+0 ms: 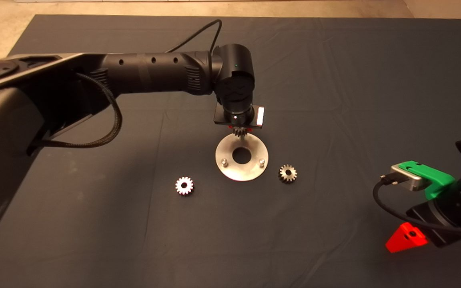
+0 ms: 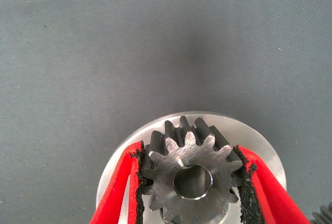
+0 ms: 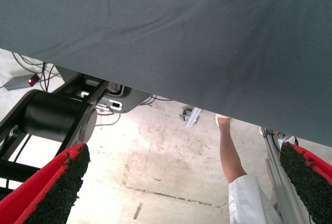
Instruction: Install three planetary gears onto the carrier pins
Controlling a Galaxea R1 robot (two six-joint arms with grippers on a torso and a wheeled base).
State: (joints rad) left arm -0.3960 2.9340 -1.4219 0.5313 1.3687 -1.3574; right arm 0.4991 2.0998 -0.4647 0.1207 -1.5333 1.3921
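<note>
- Dark cloth mat [image 1: 334,80] covers the table, with pale floor showing beyond its far edge; the work sits near the mat's middle.
- At that spot lies the shiny round carrier disc [image 1: 241,173] with its large centre hole. Two bare carrier pins [image 1: 224,162] stand on its near half; the third, on the far side, is hidden under the gripper.
- The left arm reaches in from the mat's left edge, and the left gripper [image 2: 191,180] hangs over the far side of the disc, its red fingers [image 2: 116,195] clamped on either side of a planetary gear [image 2: 189,175].
- The left wrist view shows this held gear lying flat just above the disc's far part, bore open upward. Whether the pin has entered the bore cannot be told from here.
- Two more gears lie loose on the mat: one [image 1: 184,185] well to the left of the disc, the other [image 1: 288,173] just beside its right rim.
- The right gripper [image 1: 408,236] waits at the mat's near right corner, pads well apart and holding nothing; its wrist view shows the mat's edge, floor, and a person's leg beyond.
- Judged progress: early. No gear is clearly seated yet; the first is at its pin, and the two loose gears and two bare pins remain.
</note>
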